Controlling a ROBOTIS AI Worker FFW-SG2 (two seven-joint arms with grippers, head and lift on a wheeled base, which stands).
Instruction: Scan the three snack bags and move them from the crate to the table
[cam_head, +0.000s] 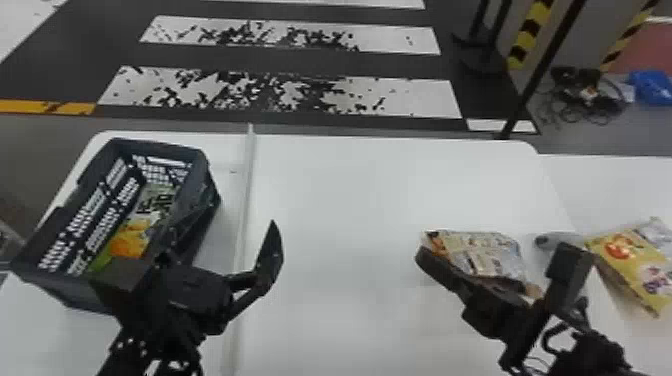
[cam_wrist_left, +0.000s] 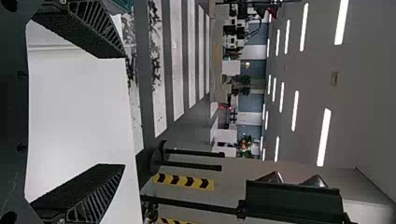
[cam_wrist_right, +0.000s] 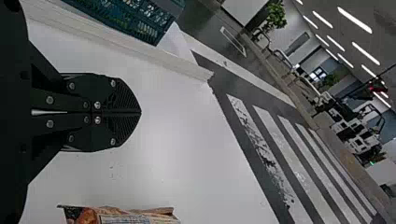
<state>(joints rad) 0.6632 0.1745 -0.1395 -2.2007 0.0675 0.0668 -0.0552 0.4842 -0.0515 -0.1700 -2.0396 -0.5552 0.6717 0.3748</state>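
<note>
My left gripper (cam_head: 218, 250) is open beside the crate's near right side, one finger over the table; the left gripper (cam_wrist_left: 124, 112) has nothing between its fingers. My right gripper (cam_head: 425, 260) is shut and empty, just left of a brown-and-white snack bag (cam_head: 492, 252) lying on the table. In the right wrist view, the right gripper (cam_wrist_right: 140, 112) has its fingertips together, with that snack bag (cam_wrist_right: 128, 218) at the bottom edge. Green and orange packaging (cam_head: 132, 237) lies inside the dark crate (cam_head: 200, 165); how many bags cannot be told. A yellow snack bag (cam_head: 635, 265) rests at the far right.
A grey rounded object (cam_head: 557, 240), perhaps the scanner, sits between the two bags on the right, partly behind my right arm. A raised pale strip (cam_head: 245, 200) runs across the white table (cam_head: 350, 200) beside the crate. Beyond the far edge is striped floor.
</note>
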